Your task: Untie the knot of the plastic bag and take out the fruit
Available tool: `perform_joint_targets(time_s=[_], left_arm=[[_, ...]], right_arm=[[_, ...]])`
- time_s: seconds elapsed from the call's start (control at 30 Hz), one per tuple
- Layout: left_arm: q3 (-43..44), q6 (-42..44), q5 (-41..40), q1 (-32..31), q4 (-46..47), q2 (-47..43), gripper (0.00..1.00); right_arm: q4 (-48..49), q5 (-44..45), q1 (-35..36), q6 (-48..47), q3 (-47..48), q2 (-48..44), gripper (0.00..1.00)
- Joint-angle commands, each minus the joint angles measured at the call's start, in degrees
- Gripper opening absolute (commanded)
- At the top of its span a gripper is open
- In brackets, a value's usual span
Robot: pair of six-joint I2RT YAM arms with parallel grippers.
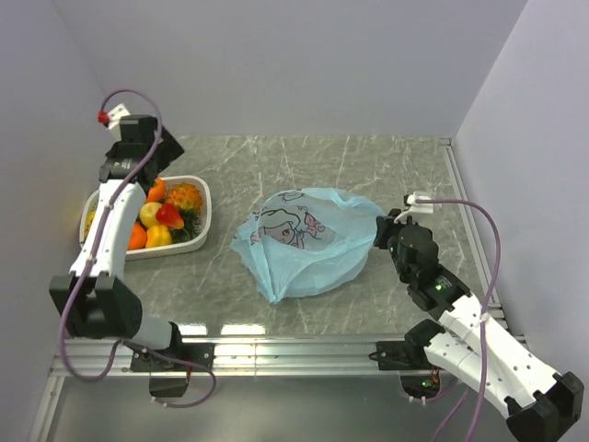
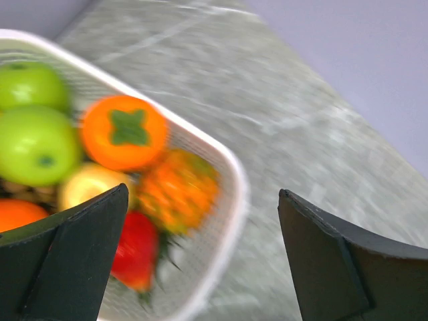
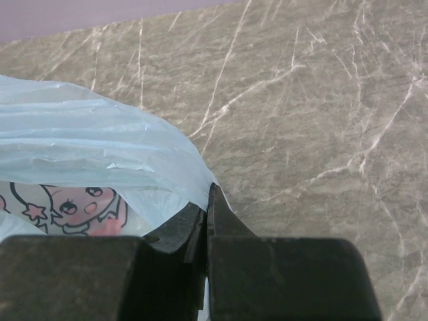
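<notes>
The pale blue plastic bag (image 1: pixel 304 244) stands open in the middle of the table, cartoon print up. No knot shows on it. My right gripper (image 1: pixel 385 230) is shut on the bag's right edge; in the right wrist view the fingers (image 3: pixel 208 200) pinch the thin plastic (image 3: pixel 87 147). My left gripper (image 1: pixel 140 175) hangs open and empty over the white basket (image 1: pixel 204 198). Its wrist view shows the gripper (image 2: pixel 200 194) open above the fruit: an orange persimmon (image 2: pixel 125 132), a red strawberry-like piece (image 2: pixel 137 251), a yellow pear (image 2: pixel 90 184) and an orange (image 2: pixel 17 212).
The basket rim (image 2: pixel 237 180) also encloses two green apples (image 2: pixel 33 144) and an orange pineapple-like fruit (image 2: pixel 179 190). Pale walls close in the table on the left, back and right. A metal rail (image 1: pixel 276 345) runs along the near edge.
</notes>
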Motion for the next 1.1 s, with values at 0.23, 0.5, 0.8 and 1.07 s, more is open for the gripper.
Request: perform_joint_targets(time_s=[0.23, 0.5, 0.8, 1.07], left_arm=[[-2.0, -4.7, 6.4, -34.5, -0.5, -9.8, 0.84], [-3.0, -4.2, 7.4, -53.3, 0.0, -2.4, 0.57], [-8.8, -5.1, 0.6, -55.8, 1.3, 5.5, 0.51], [-25.2, -16.4, -4.9, -56.9, 0.4, 0.3, 0.4]], right_arm=[[7.2, 0.1, -0.5, 2.9, -1.9, -1.5, 0.0], [10.0, 0.6, -0.4, 4.7, -6.5, -3.2, 0.0], [11.5, 4.5, -0.3, 5.6, -8.7, -4.2, 0.0], [11.9, 13.1, -0.3, 13.0, -11.4, -4.7, 0.0]])
